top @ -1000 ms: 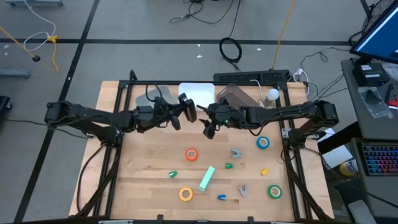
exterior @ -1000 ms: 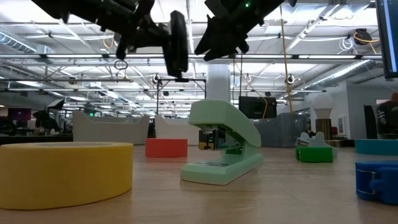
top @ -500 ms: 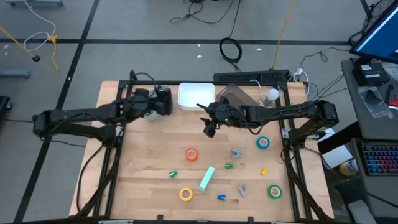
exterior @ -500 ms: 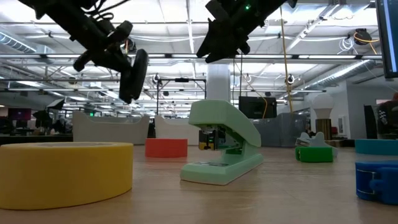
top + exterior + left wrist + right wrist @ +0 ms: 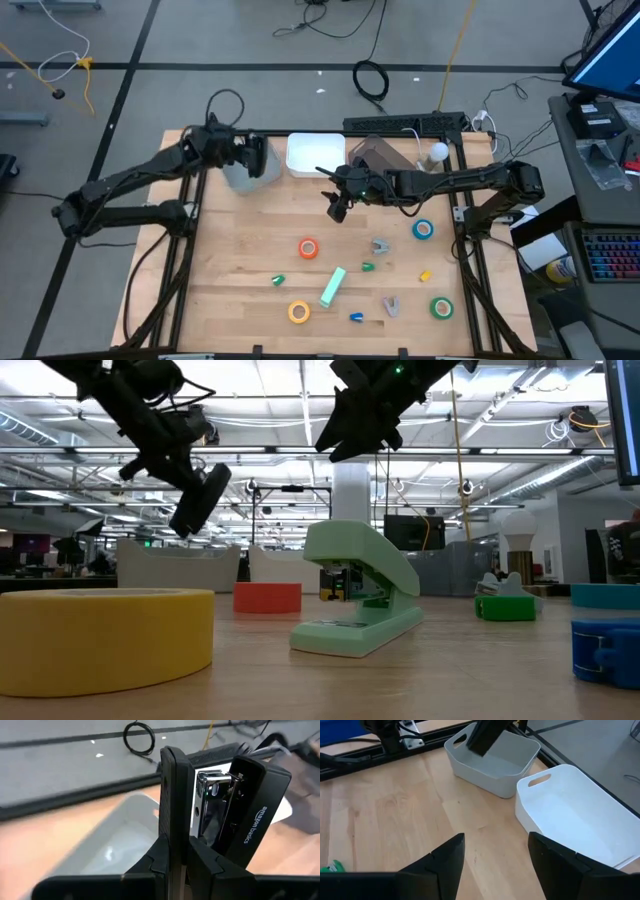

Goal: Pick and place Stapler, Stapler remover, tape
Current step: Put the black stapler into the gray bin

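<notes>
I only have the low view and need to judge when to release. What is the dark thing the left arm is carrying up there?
Observer: A black stapler, clamped in the left tool. The left wrist view shows it plainly.
Operator: What lies under it?
Observer: Seen from above, it hangs over the grey bin, which sits beside the white bin.
Operator: And the right tool?
Observer: The right tool is open and empty, above the bare wooden table near the white bin.
</notes>
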Available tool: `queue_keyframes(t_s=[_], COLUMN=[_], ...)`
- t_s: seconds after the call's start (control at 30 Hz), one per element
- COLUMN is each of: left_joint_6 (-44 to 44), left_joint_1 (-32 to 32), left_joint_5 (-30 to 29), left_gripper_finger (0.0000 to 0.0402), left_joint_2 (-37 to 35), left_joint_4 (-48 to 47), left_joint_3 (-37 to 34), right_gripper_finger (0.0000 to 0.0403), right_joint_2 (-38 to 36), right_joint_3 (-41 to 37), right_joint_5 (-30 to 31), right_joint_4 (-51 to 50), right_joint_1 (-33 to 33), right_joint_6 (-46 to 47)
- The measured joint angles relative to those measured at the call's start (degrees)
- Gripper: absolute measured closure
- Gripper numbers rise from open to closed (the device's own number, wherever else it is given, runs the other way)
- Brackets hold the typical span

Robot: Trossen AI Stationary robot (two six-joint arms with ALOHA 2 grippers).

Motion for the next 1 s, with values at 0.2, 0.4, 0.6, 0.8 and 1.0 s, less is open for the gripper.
queue_keyframes(t_s=[0.2,0.4,0.6,0.8,1.0], left_joint_6=[13.4,24.1,30.5,34.5,36.6], left_joint_1=[4.3,6.0,7.0,7.6,7.6], left_joint_5=[2.4,3.5,5.0,4.9,4.9], left_gripper_finger=[0.0362,0.0362,0.0362,0.0362,0.0362], left_joint_2=[8.5,18.8,26.9,31.7,33.1], left_joint_4=[-11.7,-20.5,-21.5,-24.8,-24.8], left_joint_3=[10.5,17.7,20.9,21.5,21.6], right_gripper_finger=[0.0193,0.0193,0.0193,0.0193,0.0193], right_joint_2=[0.0,0.0,0.0,0.0,0.0], right_joint_3=[0.0,0.0,0.0,0.0,0.0], right_joint_5=[0.1,0.2,0.2,0.2,0.3], right_joint_4=[0.0,-0.1,-0.1,-0.1,-0.1], right_joint_1=[0.0,0.0,0.0,0.0,0.0], right_joint_6=[0.0,1.1,1.9,3.1,3.3])
